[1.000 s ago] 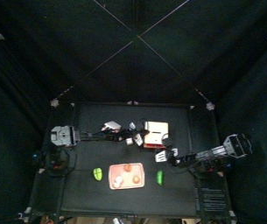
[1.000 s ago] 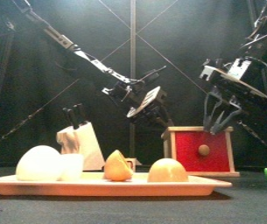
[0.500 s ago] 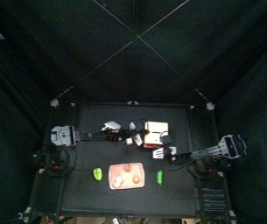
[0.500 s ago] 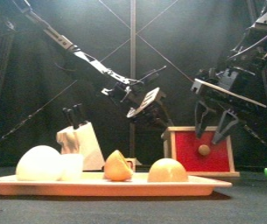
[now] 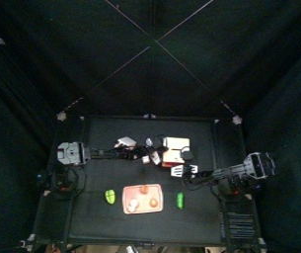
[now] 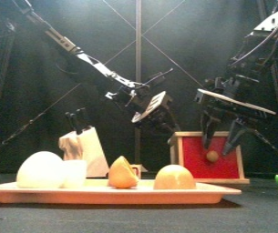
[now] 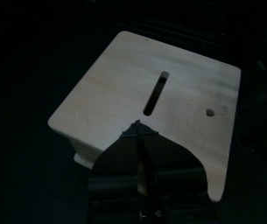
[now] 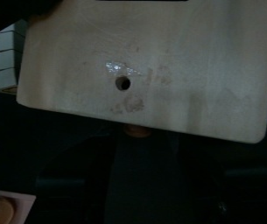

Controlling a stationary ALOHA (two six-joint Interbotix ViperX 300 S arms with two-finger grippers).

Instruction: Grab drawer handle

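1. The drawer (image 6: 210, 157) stands right of centre, red front and round knob facing the near edge, so a near-side approach suits it
2. The right gripper (image 6: 222, 141) hangs just before that front, fingers spread wide to straddle the knob
3. The left gripper (image 6: 153, 111) hovers left of the drawer; its fingers look closed, holding nothing
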